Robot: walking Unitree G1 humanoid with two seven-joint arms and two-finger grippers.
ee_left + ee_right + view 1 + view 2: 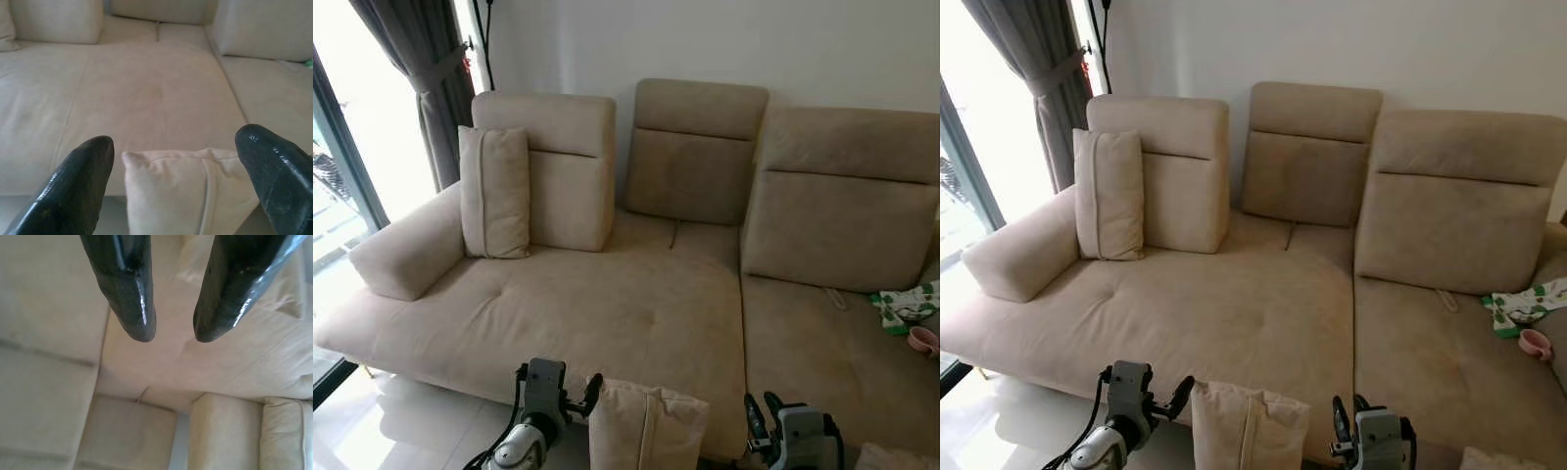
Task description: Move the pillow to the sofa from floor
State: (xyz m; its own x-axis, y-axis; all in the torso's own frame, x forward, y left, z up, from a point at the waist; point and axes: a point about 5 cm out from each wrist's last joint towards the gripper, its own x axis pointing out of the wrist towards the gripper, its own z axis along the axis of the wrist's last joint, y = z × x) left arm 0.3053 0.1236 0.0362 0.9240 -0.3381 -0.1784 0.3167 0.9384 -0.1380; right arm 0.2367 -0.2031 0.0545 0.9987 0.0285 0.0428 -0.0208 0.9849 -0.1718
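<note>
Left eye view: the beige square fabric pillow (pixel 646 427) stands upright at six o'clock, against the front edge of the beige suede sectional sofa (pixel 607 313). The left gripper (pixel 578 399), fingers spread wide, sits at its nine o'clock, touching or nearly so. The right gripper (pixel 762 416), fingers a little apart, stands off at three o'clock, so the left looks nearer.

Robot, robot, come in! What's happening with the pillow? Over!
Left claw open, fingers either side of the pillow. Right claw open, near its other side. Pillow low at the sofa front edge. Nothing in the way.
</note>
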